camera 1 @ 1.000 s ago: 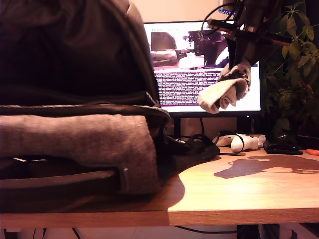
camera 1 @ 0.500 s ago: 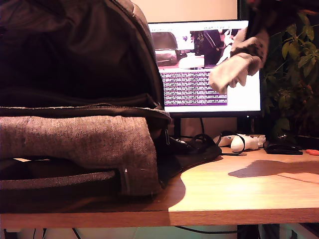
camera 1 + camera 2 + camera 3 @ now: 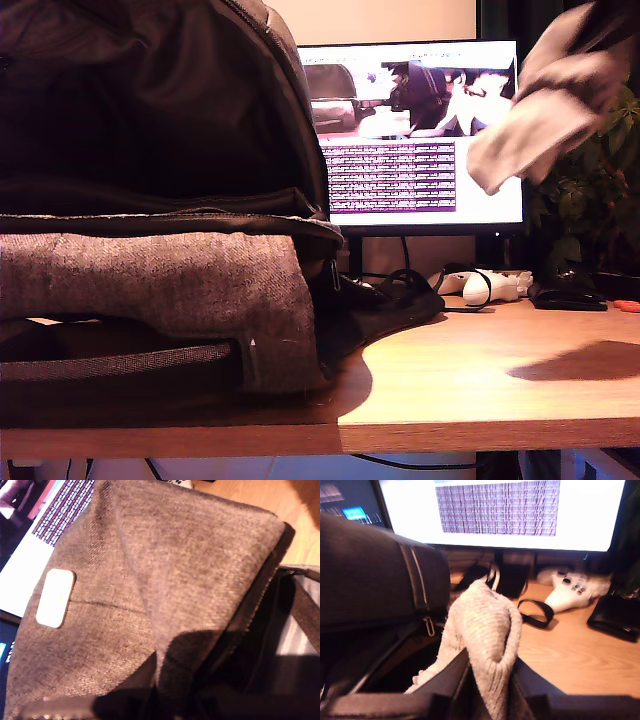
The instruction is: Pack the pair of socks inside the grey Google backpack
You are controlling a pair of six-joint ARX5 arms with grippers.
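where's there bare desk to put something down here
The open patch is the wooden desk in front, to the right of the grey backpack at the exterior view's left. It is crowded further back, under the monitor: black strap, white controller, a dark object.

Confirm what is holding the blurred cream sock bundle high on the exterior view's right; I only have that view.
Observer: My second gripper is shut on the pair of rolled cream-white socks, pinched between its dark fingers.
Operator: Report what else that wrist camera shows.
Observer: The grey woven-fabric backpack with its dark opening, and a small zipper pull at the edge.
Operator: Check the first wrist camera.
Observer: It shows a white rounded rectangular logo patch on the backpack's fabric.
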